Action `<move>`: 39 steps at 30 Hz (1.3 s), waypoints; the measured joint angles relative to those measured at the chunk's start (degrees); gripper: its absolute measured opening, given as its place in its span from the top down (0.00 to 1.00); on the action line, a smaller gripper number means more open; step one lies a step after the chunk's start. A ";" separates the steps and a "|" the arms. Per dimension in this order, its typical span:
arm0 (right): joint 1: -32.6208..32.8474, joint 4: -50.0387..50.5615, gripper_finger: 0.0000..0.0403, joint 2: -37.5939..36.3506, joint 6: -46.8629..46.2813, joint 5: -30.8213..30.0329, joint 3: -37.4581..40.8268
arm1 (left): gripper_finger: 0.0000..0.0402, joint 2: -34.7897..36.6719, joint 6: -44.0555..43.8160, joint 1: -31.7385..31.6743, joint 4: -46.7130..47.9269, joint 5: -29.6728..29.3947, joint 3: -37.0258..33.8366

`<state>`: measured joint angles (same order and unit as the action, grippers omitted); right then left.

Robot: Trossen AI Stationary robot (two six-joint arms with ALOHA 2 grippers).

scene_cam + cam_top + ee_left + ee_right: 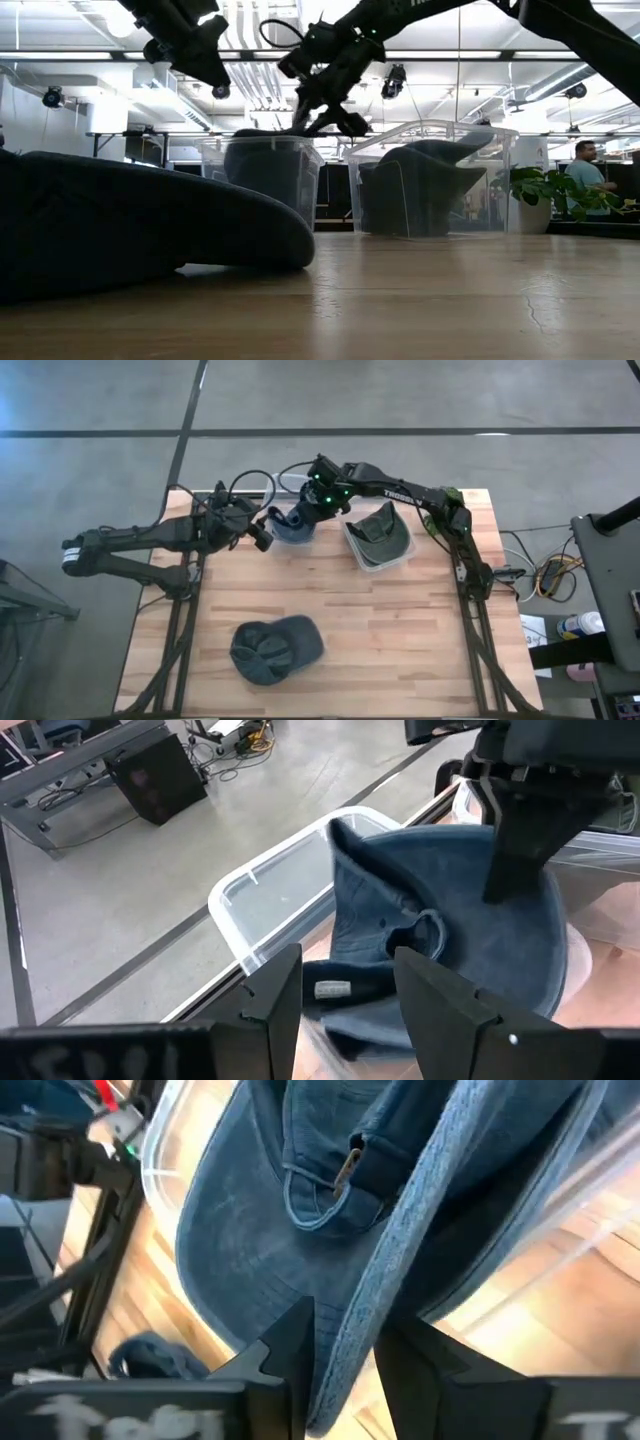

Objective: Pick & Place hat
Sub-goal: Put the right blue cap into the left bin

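The blue denim cap [292, 525] sits in a clear plastic bin [262, 910] at the far side of the wooden counter [400, 630], and everything else is placed from that bin. The right arm reaches in from the far right corner, stretched long and nearly level over the counter, its wrist bent down so the right claw [303, 510] dips onto the cap. In the right wrist view the two dark fingers [285, 1345] straddle the cap's brim edge, one on each side, pressing against the fabric: the claw is gripping the blue denim cap.

The left arm comes from the counter's left edge, elbow folded low, forearm pointing toward the bin. Its left claw [262, 535] hovers just beside the bin's near-left side, tilted downward, fingers [275, 995] spread apart with nothing between them; past them the left wrist view shows the cap's adjuster strap and inner label.

Just right of the bin stands a second clear container [400, 555] holding a dark green cap [380, 528]. Well apart from the bin, toward the near edge of the counter, a dark grey-blue cap [275, 650] lies on the bare wood.
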<state>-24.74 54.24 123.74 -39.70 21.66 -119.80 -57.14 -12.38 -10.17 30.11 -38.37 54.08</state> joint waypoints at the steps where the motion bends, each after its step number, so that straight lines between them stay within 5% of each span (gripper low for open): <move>1: 0.32 -1.15 0.77 0.00 -0.73 -0.76 0.12 | 0.62 0.00 -0.02 0.00 0.00 0.00 0.00; 17: 1.48 -2.25 0.78 -0.24 -2.89 -2.45 0.81 | 0.62 0.00 -0.54 0.00 1.33 1.52 0.00; 25: 1.82 -1.64 0.78 -2.95 1.62 -2.59 -1.39 | 0.62 0.66 6.56 0.53 8.70 17.01 0.00; 33: 5.86 2.58 0.78 -7.16 3.78 -15.40 -1.71 | 0.62 4.36 3.27 0.90 16.36 17.79 0.00; 39: 6.00 5.27 0.78 -3.57 -0.08 -12.67 0.57 | 0.62 6.19 2.16 0.90 16.46 17.99 0.00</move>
<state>-18.74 59.51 120.17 -39.78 8.98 -119.22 -50.95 -10.23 -9.28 46.57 -20.38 54.08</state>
